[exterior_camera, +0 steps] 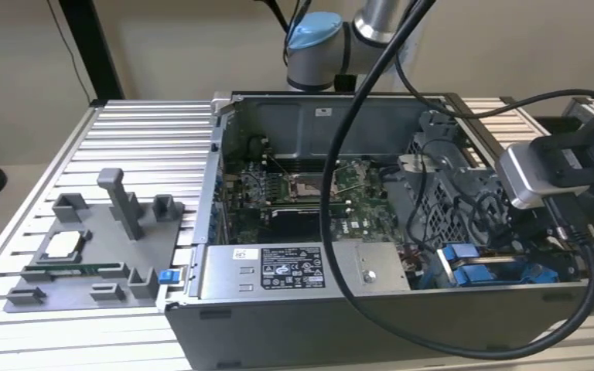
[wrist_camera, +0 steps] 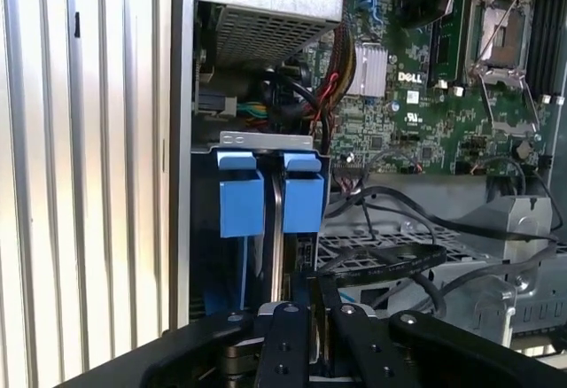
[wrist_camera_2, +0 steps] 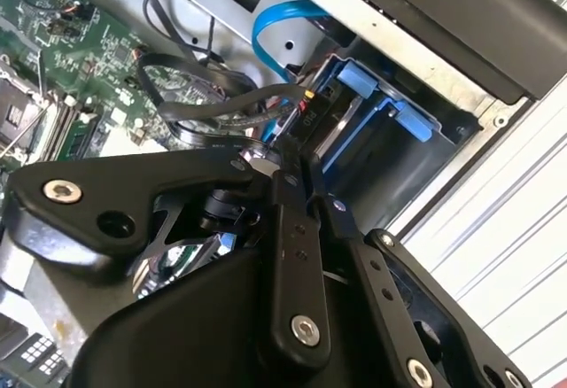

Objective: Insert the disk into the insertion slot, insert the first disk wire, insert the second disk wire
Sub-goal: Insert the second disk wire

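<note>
Your pincer point(wrist_camera_2: 297, 162) is pinched nearly shut on a thin dark wire point(wrist_camera_2: 213, 109) — the disk point(wrist_camera: 276, 228) sits just beyond its tips.

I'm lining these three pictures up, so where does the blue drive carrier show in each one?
Exterior view: the blue carrier sits low in the case, toward the exterior view's right.
First wrist view: the blue carrier sits just beyond the gripper.
Second wrist view: it lies past the fingertips.
Shared landmark: the green motherboard.

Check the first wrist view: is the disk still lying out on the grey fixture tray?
No: the disk in its blue carrier stands edge-up inside the computer case, just ahead of the gripper.
</note>
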You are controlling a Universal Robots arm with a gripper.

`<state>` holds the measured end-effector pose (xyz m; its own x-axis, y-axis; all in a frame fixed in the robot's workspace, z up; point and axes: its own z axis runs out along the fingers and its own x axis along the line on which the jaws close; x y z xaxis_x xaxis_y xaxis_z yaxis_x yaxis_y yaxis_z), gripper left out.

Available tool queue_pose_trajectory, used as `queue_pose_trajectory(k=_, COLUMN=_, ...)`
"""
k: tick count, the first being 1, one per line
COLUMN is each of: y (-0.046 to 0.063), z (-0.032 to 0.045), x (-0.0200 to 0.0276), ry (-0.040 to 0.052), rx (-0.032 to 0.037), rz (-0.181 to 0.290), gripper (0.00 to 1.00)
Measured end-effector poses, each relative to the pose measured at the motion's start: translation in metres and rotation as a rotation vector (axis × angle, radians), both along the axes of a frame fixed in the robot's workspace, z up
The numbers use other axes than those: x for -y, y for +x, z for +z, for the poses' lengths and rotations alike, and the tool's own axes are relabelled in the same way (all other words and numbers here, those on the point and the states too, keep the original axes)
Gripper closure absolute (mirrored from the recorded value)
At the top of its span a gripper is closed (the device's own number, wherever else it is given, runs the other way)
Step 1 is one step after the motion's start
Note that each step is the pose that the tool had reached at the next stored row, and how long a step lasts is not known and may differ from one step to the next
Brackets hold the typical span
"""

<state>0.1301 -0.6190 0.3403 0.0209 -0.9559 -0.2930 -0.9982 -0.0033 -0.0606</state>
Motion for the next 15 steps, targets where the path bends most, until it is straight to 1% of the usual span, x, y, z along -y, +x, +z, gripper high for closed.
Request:
queue_pose_trajectory(k=2, y=-0.0002, z=-0.0001, x=0.0000, ry=0.0003, rx=0.0012, rz=0.000, gripper=1.00)
queue_pose_trajectory(k=6, y=-0.0009, z=-0.0001, x=-0.0009, ry=0.0002, rx=0.0064, rz=0.000, gripper=1.00)
queue_pose_trajectory(k=7, y=-0.0009, z=-0.0001, x=-0.0012, ry=0.0003, rx=0.0086, rz=0.000, gripper=1.00)
queue_pose_trajectory(k=10, y=-0.0010, z=-0.0001, x=-0.0014, ry=-0.0002, rx=0.0194, rz=0.000, gripper=1.00)
queue_pose_trajectory(k=15, y=-0.0019, z=-0.0002, x=-0.0018, ry=-0.0033, rx=0.0307, rz=0.000, gripper=1.00)
